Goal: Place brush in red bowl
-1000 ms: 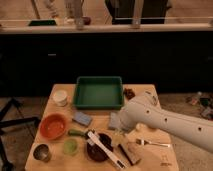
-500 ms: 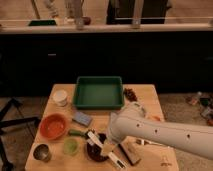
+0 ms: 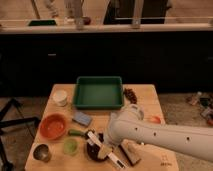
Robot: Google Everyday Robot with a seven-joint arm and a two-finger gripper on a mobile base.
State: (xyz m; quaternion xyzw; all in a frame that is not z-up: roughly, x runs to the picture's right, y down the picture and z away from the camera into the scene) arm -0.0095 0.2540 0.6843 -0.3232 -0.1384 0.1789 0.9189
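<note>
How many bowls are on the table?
2. The red bowl sits near the left edge; a dark bowl is front centre, under the brush, where the hand reaches. The arm may hide others.

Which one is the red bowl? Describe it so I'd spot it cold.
Start at the green tray at the back of the wooden table; the red bowl sits to its lower left, near the table's left edge. It is the only orange-red dish, unlike the dark bowl to its right, where the gripper is at the brush.
</note>
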